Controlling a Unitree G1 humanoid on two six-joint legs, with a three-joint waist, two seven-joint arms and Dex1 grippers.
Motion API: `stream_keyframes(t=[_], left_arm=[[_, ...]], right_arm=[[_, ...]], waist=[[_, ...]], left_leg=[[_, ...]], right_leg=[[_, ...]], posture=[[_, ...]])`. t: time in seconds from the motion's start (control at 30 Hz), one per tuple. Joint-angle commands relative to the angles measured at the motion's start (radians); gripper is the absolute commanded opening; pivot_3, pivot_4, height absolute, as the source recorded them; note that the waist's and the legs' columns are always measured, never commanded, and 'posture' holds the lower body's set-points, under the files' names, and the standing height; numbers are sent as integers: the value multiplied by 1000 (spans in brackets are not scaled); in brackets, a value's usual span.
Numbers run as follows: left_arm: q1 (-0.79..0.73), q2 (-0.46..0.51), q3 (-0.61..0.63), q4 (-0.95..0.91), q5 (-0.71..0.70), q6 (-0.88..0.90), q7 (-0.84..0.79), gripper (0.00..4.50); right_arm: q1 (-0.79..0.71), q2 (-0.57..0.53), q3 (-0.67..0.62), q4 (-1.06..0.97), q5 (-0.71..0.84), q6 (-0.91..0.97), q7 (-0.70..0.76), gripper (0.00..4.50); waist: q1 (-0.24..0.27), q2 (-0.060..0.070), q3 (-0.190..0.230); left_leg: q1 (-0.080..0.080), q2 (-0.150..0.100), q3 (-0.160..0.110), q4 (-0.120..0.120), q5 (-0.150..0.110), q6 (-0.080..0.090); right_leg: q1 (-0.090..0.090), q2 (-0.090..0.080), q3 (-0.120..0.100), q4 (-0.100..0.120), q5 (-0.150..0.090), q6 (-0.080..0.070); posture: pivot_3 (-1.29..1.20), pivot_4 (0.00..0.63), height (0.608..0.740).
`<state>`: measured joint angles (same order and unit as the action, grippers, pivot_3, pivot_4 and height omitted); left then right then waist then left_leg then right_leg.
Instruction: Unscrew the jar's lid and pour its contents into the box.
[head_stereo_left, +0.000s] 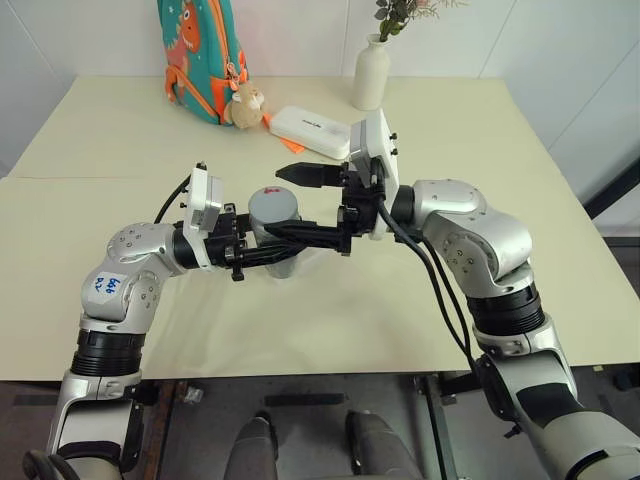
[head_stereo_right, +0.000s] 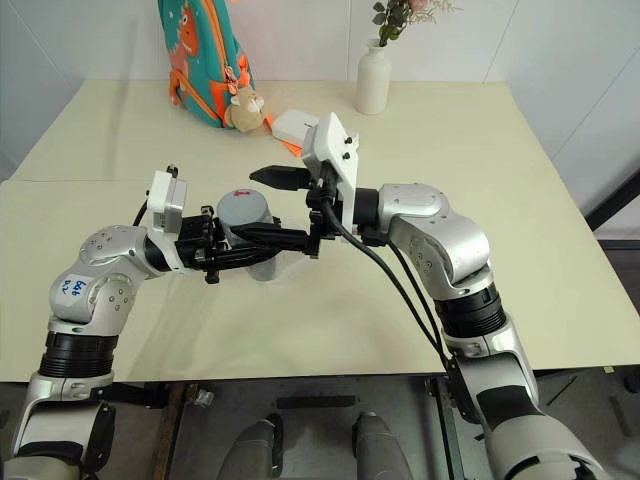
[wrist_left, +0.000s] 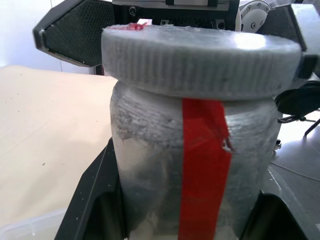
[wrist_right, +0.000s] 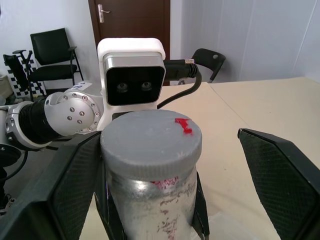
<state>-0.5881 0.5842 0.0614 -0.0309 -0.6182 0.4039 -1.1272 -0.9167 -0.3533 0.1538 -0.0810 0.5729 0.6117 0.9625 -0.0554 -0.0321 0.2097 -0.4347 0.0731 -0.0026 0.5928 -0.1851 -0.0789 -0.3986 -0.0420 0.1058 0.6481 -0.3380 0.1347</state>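
My left gripper (head_stereo_left: 275, 248) is shut on the jar (head_stereo_left: 272, 228), a silvery cylinder with a red strip (wrist_left: 202, 165), and holds it upright well above the table. The grey ribbed lid (wrist_right: 150, 135), with a small red mark on top, sits on the jar. At lid height my right gripper (head_stereo_left: 278, 203) reaches in from the right and stands open. One of its fingers (wrist_right: 75, 185) is close beside the lid and the other (wrist_right: 280, 175) stands well clear. Below the jar I see a rim of the clear box (wrist_left: 30, 227). The contents are hidden inside the jar.
Near the table's far edge stand a teal backpack (head_stereo_left: 200, 55) with a plush toy (head_stereo_left: 243, 103), a white oblong case (head_stereo_left: 308, 128) and a white vase (head_stereo_left: 371, 72) with flowers. The table's front edge runs just below my arms.
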Motion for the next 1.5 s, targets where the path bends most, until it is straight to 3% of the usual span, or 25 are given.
stream_keyframes(t=[0.03,0.43,0.8,1.23,1.5], left_arm=[[-8,7,19,-44,-12,-17,-14,1966],[4,13,23,-56,-11,-18,-13,1966],[7,18,29,-65,-12,-15,-11,1966],[-3,1,20,-71,-14,-8,8,1966],[4,10,15,-70,-6,-9,6,1966]], right_arm=[[6,-38,-62,10,5,-8,6,4488],[11,-49,-74,16,29,-6,53,4488],[-13,-37,-101,-35,199,123,121,4488],[-82,62,-39,30,124,100,69,4488],[-82,64,3,41,65,76,90,4488]], waist=[[0,0,0],[-1,0,0],[-1,0,0],[-2,0,0],[-1,0,0]], left_leg=[[0,0,0,0,0,0],[0,0,0,0,0,0],[0,0,0,0,0,0],[0,0,0,1,0,0],[0,0,0,1,0,0]], right_leg=[[0,0,0,0,0,0],[0,0,0,0,0,0],[0,0,0,1,0,0],[0,0,0,1,0,0],[0,0,0,1,0,0]], posture=[[0,150,740],[0,150,740],[0,150,740],[0,150,740],[0,150,740]])
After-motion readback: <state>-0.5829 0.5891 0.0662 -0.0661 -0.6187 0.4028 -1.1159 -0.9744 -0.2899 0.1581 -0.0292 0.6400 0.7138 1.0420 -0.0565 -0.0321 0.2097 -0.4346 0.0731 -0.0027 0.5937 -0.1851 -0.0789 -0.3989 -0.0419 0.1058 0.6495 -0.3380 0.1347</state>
